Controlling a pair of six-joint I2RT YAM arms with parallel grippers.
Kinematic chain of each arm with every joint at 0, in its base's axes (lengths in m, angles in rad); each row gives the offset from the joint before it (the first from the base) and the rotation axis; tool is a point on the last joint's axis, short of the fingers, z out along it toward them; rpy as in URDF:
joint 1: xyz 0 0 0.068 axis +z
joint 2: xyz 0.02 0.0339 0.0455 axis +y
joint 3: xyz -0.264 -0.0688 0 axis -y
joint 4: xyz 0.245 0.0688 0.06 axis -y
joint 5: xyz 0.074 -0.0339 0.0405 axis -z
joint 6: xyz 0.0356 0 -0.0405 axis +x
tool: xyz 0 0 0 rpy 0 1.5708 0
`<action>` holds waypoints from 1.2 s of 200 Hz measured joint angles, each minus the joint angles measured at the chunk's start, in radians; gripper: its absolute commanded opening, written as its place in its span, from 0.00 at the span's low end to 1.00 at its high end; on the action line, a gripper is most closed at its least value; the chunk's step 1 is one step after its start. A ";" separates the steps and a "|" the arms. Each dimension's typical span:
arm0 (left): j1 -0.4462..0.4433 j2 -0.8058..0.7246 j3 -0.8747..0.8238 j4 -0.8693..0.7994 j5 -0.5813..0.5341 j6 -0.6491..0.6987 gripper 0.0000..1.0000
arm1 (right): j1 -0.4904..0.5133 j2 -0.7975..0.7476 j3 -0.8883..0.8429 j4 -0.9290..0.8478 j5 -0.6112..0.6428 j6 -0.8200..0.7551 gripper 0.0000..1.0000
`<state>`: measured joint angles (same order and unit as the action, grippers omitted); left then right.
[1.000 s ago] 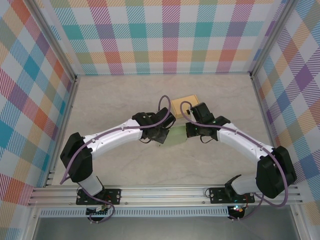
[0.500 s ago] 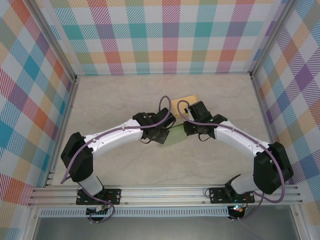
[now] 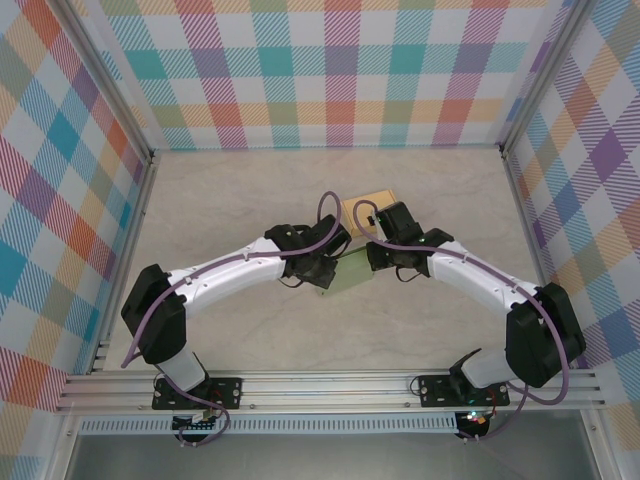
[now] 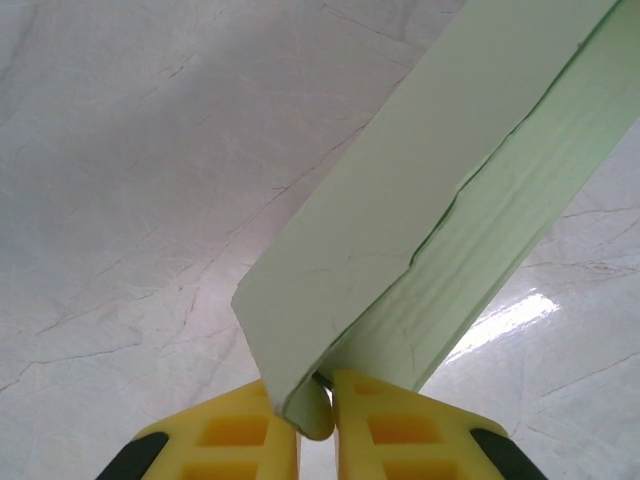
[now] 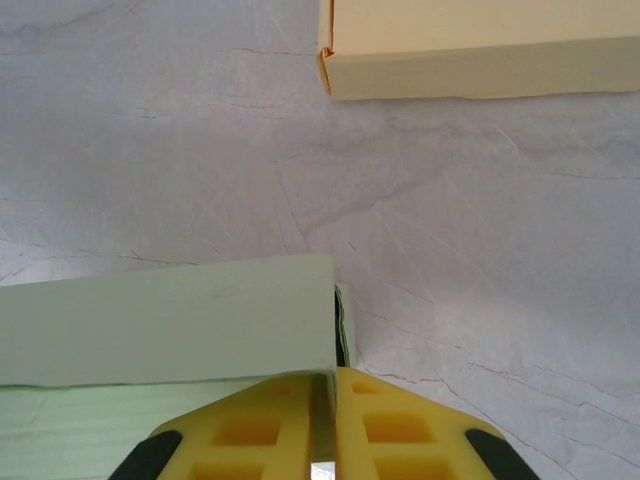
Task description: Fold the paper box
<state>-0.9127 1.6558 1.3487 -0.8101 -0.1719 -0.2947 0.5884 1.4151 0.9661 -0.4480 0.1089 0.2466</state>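
A: Where is the box (image 3: 350,276)?

B: Mid-table (image 3: 230,200), between the two wrists and just this side of the tan box (image 3: 368,203). It is green and only part-folded, with one long panel bent over another.

A: And the grips?

B: The left gripper (image 4: 312,395) has its jaws almost together, nipping the very corner of a panel, and the paper curls between the fingers. The right gripper (image 5: 323,385) is likewise all but closed on the end edge of a green panel.

A: What could go wrong from here?

B: The left hold worries me most, since so little paper is caught. A pull or twist from either arm could slip that corner free or tear it. The seam (image 4: 470,185) between the panels already looks ragged, so I'd guess strain would open it further. Thin card pinched at both ends may also buckle where no fold is wanted. A push forward by the right arm could shove the tan box, which lies near

A: How do the arms stand?

B: Both reach forward and bend inward at the elbow, meeting like an arch. The wrists face each other close across the box, low over the table, so they might well bump
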 measured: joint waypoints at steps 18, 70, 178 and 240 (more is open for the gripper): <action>0.005 -0.002 0.000 0.005 0.015 -0.012 0.27 | 0.000 0.000 0.000 0.002 0.003 0.000 0.11; 0.021 -0.045 -0.021 0.044 0.042 -0.034 0.23 | 0.000 0.006 0.000 0.009 0.019 0.000 0.10; 0.066 -0.082 -0.083 0.109 0.072 -0.072 0.07 | 0.021 0.028 0.016 0.014 0.055 -0.001 0.09; 0.095 -0.094 -0.087 0.118 0.134 -0.085 0.00 | 0.042 0.055 0.038 0.014 0.111 -0.023 0.09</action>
<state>-0.8177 1.5620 1.2617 -0.6918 -0.0380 -0.3798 0.6308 1.4704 1.0039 -0.4335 0.2203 0.2234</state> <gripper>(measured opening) 0.050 0.093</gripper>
